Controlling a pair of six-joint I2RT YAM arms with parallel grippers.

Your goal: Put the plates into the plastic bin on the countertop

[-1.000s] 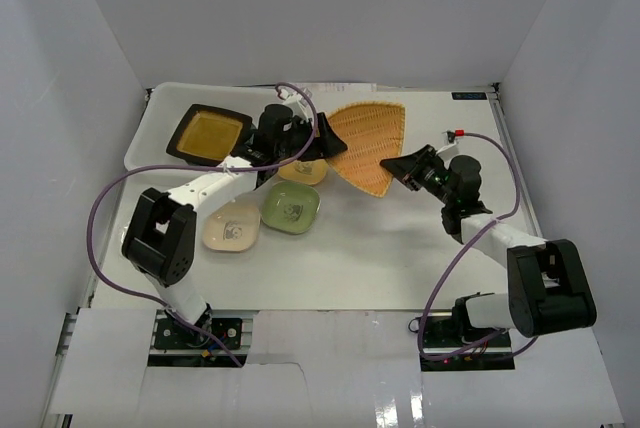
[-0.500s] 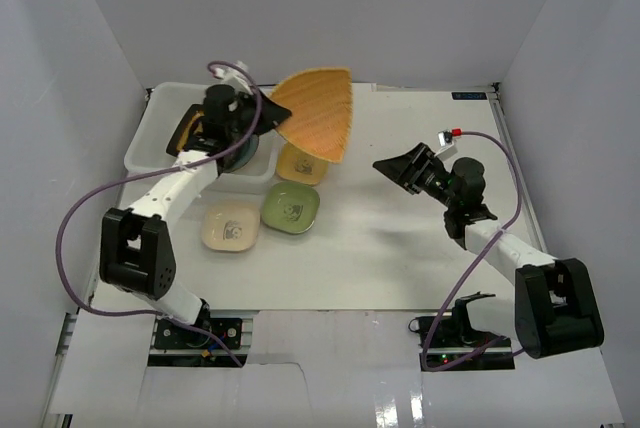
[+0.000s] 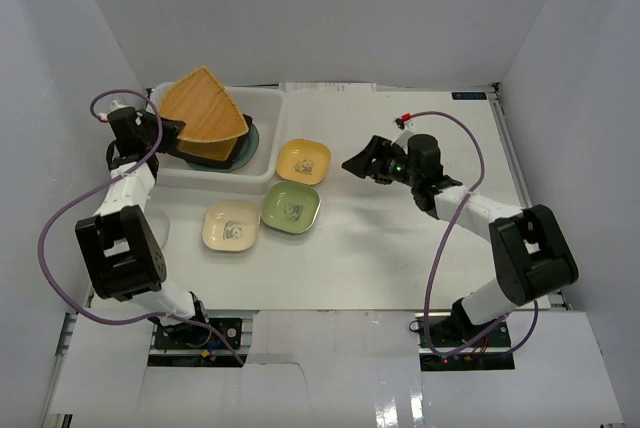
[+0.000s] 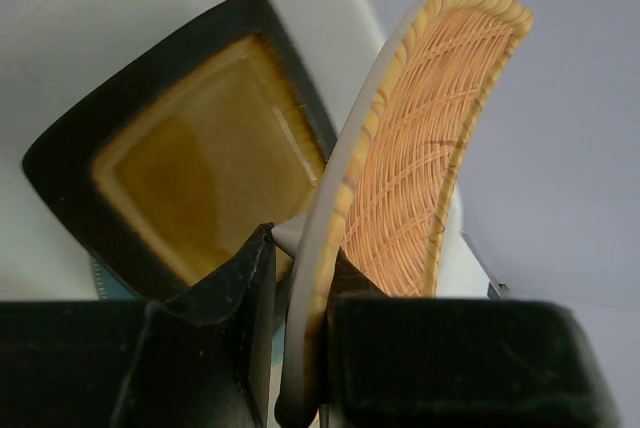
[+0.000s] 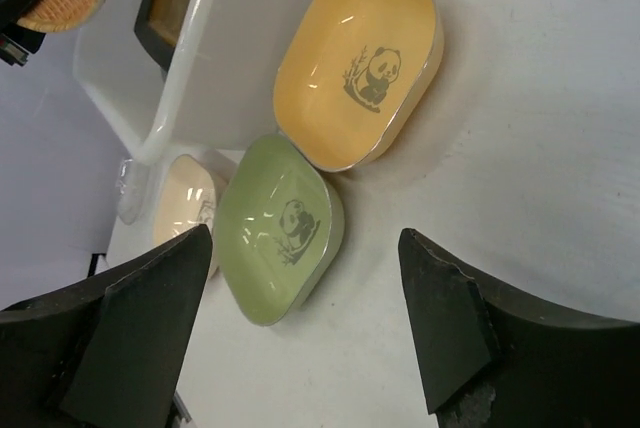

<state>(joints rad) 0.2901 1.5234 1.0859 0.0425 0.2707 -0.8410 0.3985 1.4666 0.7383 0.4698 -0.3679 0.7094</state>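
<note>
Aloft, fan-shaped plate (image 4: 420, 158) between left fingers (image 4: 200, 348), above bin (image 3: 268, 143)

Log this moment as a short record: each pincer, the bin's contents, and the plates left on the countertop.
left pincer: shut on the orange fan plate, which is held tilted over the plastic bin
right pincer: open, holding nothing, aimed at the small plates
in bin: dark square plate
on countertop: yellow plate, green plate, cream plate, all just outside the bin
</note>
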